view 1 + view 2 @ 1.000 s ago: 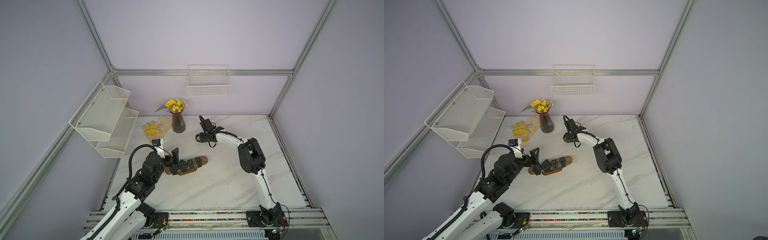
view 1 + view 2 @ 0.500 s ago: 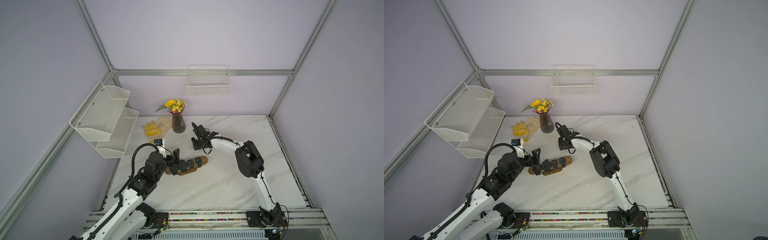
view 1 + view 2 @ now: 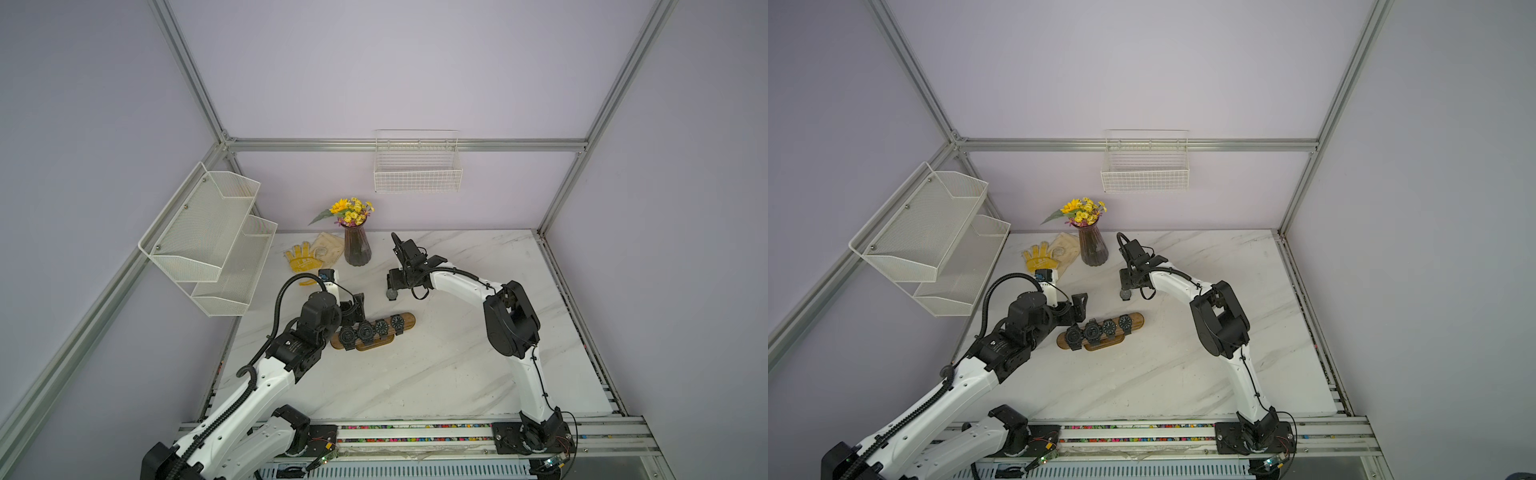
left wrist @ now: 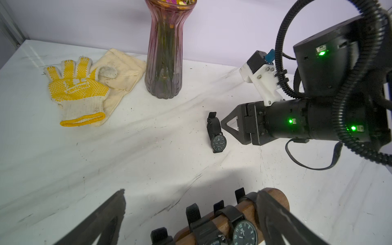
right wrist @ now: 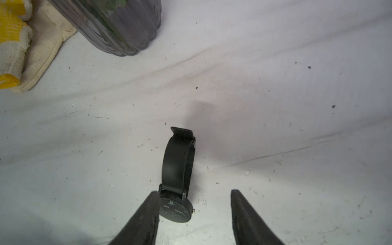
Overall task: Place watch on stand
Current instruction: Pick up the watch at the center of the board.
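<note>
A black watch (image 3: 392, 294) (image 3: 1125, 294) lies on the white marble table behind the stand, its strap (image 5: 177, 163) curled upward. My right gripper (image 5: 194, 192) (image 3: 393, 284) hangs open just over it, the dial (image 5: 177, 210) lying between the fingers close against one of them. The wooden stand (image 3: 406, 319) (image 3: 1137, 319) sits mid-table with several black watches (image 3: 365, 330) around its bar. My left gripper (image 4: 191, 192) (image 3: 1079, 306) is open wide at the stand's left end and holds nothing. In the left wrist view one finger (image 4: 273, 212) overlaps the bar (image 4: 277, 196).
A glass vase (image 3: 357, 249) with yellow flowers stands behind the watch. A yellow glove (image 3: 301, 258) on a cream cloth (image 4: 125, 72) lies to its left. A white mesh shelf (image 3: 208, 237) hangs on the left wall, and a wire basket (image 3: 417, 170) on the back wall.
My right arm has shifted slightly left and risen a little. The left arm has barely shifted beside the stand.
</note>
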Motion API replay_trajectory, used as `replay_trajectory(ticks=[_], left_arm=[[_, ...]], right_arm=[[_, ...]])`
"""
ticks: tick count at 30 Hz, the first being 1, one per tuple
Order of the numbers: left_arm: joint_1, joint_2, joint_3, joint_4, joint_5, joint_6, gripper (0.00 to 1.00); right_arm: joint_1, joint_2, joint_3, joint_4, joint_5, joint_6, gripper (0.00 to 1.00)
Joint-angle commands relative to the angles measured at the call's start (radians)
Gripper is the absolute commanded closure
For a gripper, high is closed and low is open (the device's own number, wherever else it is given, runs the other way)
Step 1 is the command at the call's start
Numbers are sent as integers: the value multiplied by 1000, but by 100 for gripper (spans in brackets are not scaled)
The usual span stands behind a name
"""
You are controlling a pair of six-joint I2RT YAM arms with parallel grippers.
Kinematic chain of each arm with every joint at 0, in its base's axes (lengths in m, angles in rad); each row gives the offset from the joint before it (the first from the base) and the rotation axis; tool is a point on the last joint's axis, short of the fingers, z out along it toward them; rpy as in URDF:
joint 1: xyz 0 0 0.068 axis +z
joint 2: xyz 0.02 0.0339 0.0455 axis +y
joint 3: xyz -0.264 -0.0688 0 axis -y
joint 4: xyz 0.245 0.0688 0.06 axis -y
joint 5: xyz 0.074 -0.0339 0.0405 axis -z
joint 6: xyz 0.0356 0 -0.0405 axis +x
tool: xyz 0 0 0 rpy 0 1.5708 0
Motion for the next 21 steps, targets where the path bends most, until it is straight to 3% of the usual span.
replay_trajectory(ticks=[1, 10, 21], left_arm=[[54, 100, 142, -38, 97, -11, 8], [132, 226, 190, -7, 168, -29, 10], [146, 290, 185, 38, 212, -35, 11]], right_arm=[[-4, -43, 7, -8, -31, -32, 45], [-6, 32, 56, -25, -103, -48, 49], [-6, 147, 163, -50, -130, -51, 53]])
